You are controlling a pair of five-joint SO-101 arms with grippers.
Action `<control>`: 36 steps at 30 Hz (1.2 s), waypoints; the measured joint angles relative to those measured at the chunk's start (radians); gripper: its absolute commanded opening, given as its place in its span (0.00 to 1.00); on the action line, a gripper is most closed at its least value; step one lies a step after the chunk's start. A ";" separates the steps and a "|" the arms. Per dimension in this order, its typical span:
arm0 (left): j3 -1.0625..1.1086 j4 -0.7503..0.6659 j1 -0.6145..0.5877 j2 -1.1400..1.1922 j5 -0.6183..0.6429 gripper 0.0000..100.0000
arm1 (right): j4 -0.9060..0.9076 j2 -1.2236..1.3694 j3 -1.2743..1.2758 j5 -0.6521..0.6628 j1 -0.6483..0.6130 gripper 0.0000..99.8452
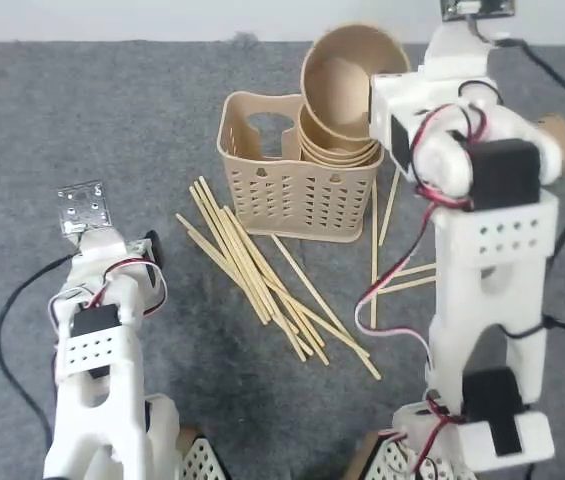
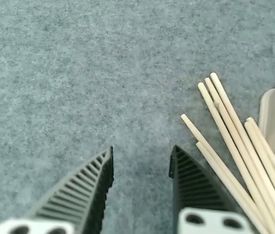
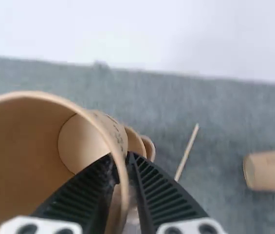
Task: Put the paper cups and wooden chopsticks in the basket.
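Above basket (image 1: 297, 195), tan paper cup (image 3: 25, 161), rim clamped by right pincer (image 3: 121, 158), left pincer (image 2: 142, 149) spread

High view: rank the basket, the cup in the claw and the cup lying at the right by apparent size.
1. Basket
2. Held cup in the right claw; it sits nearer the camera, so it may look oversized.
3. Lying cup; mostly hidden behind an arm, so unsure.

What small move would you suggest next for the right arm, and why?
Probably lower it slightly, then release: the right claw is shut on the rim of a tilted paper cup, which is poised over the stack of cups in the basket.
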 measured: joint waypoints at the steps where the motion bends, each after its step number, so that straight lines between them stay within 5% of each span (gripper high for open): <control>1: 0.000 0.000 0.000 -0.002 0.000 0.18 | 0.015 0.011 0.000 0.000 0.000 0.01; 7: 0.000 0.000 0.000 -0.002 0.000 0.18 | 0.032 0.087 0.000 0.000 -0.003 0.03; 13: 0.000 0.000 0.000 -0.002 0.000 0.18 | 0.028 0.153 0.000 0.000 -0.003 0.27; 16: 0.000 0.000 0.000 -0.002 0.000 0.18 | 0.003 0.157 0.000 0.000 0.002 0.32; 24: 0.000 0.000 0.000 -0.002 0.000 0.18 | 0.000 0.000 -0.031 0.000 0.097 0.25; 31: 0.000 0.000 0.000 -0.002 0.000 0.18 | -0.003 -0.025 0.035 0.000 0.367 0.01; 36: 0.000 0.000 0.000 -0.002 0.000 0.18 | -0.124 0.143 0.140 0.000 0.486 0.02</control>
